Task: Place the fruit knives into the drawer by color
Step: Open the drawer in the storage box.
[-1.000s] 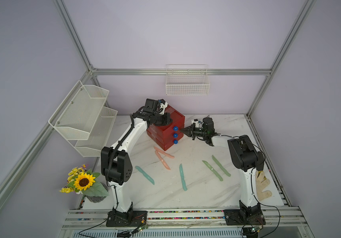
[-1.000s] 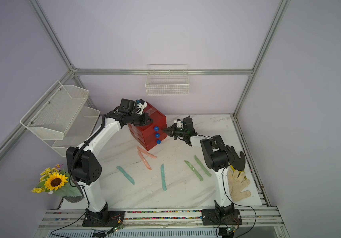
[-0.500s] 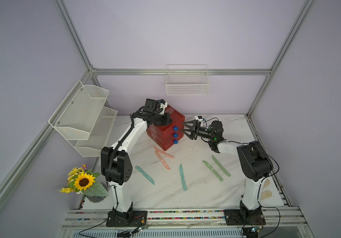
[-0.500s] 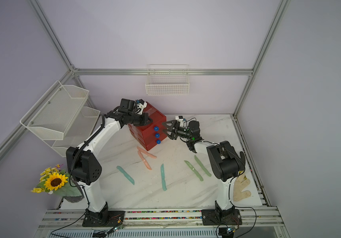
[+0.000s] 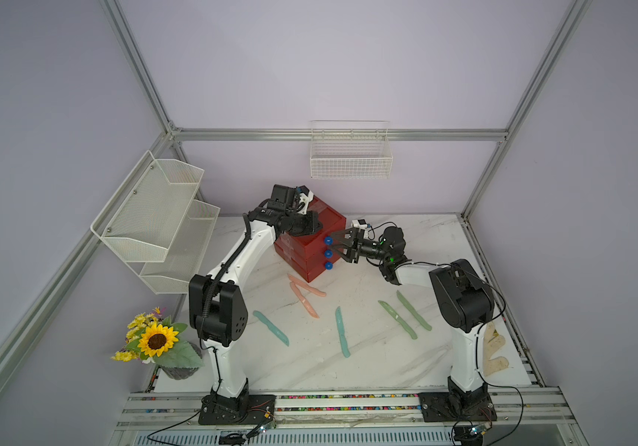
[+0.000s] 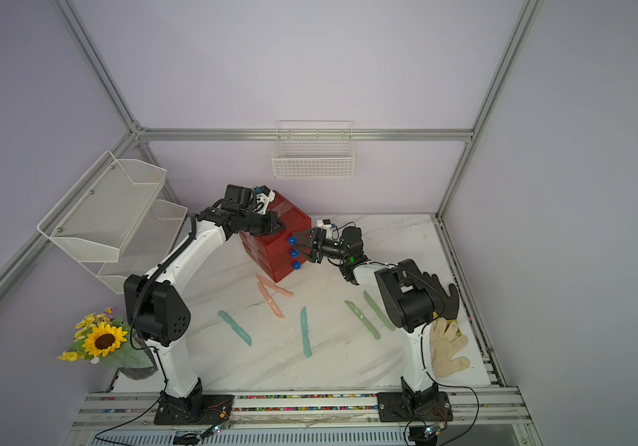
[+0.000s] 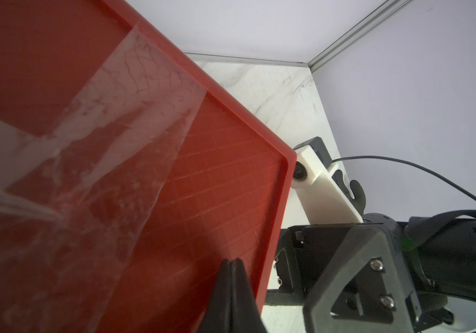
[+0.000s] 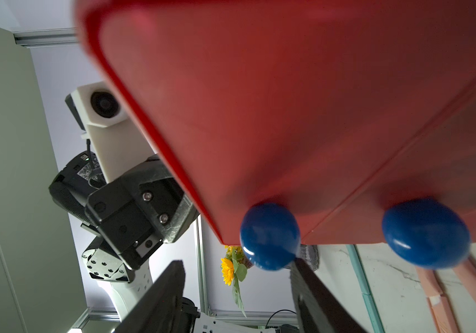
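The red drawer (image 5: 309, 241) (image 6: 271, 239) stands at the back of the table, all three drawers closed. My left gripper (image 5: 315, 226) (image 7: 232, 263) is shut and empty, its tips resting on the taped lid (image 7: 150, 144). My right gripper (image 5: 338, 245) (image 8: 236, 262) is open at the front, its fingers around the top blue knob (image 5: 328, 240) (image 8: 269, 235) without closing on it. Six fruit knives lie on the table: two salmon-pink (image 5: 307, 288) (image 5: 303, 305), two teal (image 5: 271, 327) (image 5: 341, 332), two pale green (image 5: 397, 319) (image 5: 413, 311).
A white wire basket (image 5: 350, 158) hangs on the back wall and a white mesh rack (image 5: 155, 220) on the left wall. A sunflower vase (image 5: 157, 341) stands front left. A pale glove (image 6: 448, 351) and a black glove (image 6: 441, 293) lie by the right arm's base.
My right gripper went from shut to open and reached forward to the top blue knob. The left gripper stayed put on the lid. The knives have not moved.
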You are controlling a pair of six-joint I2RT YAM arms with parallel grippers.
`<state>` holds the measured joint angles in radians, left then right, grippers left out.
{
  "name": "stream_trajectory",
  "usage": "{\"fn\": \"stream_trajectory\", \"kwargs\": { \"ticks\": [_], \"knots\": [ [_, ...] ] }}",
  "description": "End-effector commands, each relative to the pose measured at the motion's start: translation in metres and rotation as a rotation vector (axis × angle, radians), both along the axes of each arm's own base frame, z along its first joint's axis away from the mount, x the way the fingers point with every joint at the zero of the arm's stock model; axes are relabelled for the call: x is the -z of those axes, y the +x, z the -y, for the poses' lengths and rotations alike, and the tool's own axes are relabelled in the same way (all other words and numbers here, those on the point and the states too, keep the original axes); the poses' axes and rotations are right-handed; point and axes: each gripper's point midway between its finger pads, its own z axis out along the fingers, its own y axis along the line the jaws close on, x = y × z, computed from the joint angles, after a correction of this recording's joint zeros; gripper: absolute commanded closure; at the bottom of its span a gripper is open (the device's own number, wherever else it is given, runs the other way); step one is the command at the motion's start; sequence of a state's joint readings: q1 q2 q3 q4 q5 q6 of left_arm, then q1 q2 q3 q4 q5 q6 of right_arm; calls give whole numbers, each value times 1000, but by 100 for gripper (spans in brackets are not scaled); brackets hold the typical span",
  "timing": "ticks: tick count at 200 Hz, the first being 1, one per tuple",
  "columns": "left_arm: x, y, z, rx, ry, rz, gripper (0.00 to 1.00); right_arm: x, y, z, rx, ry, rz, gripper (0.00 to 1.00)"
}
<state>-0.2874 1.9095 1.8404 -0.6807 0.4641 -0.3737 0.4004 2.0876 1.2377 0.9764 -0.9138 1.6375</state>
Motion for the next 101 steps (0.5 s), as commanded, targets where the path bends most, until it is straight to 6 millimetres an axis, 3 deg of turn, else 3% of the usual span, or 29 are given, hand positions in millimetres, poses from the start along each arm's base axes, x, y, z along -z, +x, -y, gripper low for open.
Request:
{"fn": "stream_trajectory", "kwargs": {
  "ticks": [1, 35, 85, 101],
  "knots": [
    [40, -5, -7, -13, 43, -108, 96, -2, 8, -8, -4, 11, 33, 40],
    [46, -5, -7, -19, 39, -119, 96, -3, 15, -14, -23, 12, 32, 50],
    [49, -5, -7, -23, 38, -120, 96, -6, 11, -17, -45, 14, 40, 87],
    [47, -4, -9, -28, 39, -115, 96, -5, 4, -14, -49, 11, 34, 88]
  ]
}}
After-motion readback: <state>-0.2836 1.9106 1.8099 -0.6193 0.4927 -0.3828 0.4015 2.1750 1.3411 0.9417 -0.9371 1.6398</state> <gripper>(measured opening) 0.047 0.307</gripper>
